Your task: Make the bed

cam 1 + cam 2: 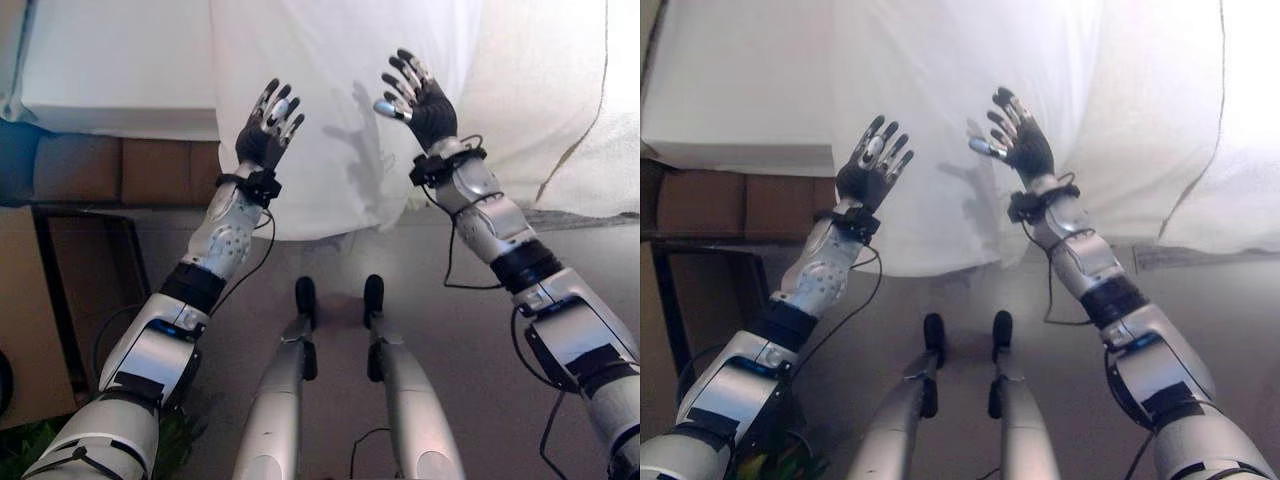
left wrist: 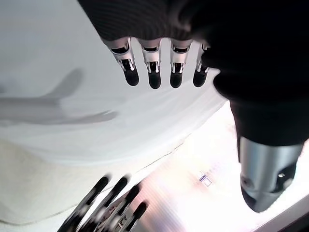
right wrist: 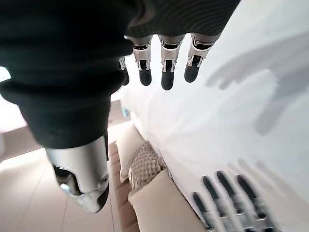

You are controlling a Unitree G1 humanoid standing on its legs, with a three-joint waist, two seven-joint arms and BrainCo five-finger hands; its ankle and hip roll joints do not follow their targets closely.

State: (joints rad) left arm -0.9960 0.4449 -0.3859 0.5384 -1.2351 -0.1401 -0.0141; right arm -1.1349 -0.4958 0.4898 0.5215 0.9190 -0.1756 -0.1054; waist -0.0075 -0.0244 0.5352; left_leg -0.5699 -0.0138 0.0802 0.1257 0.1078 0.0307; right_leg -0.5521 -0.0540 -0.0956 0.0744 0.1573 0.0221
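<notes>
Sheet [image 1: 340, 120] hangs loose over near bed edge w/ bare mattress [image 1: 110, 70] to left, unspread; left hand [image 1: 266, 128] & right hand [image 1: 420, 95] splayed wide, holding nothing

the bed [image 1: 110, 70] lies across the far side of the scene, ahead of the robot. a sheet [image 1: 340, 120] lies on it in the middle and hangs over its near edge toward the floor [image 1: 440, 330]. a blanket [image 1: 560, 110] lies to the sheet's right. the left hand [image 1: 268, 125] and the right hand [image 1: 420, 95] are raised side by side before the sheet, apart from it. pillows [image 3: 145, 166] lie beside the sheet's edge.
</notes>
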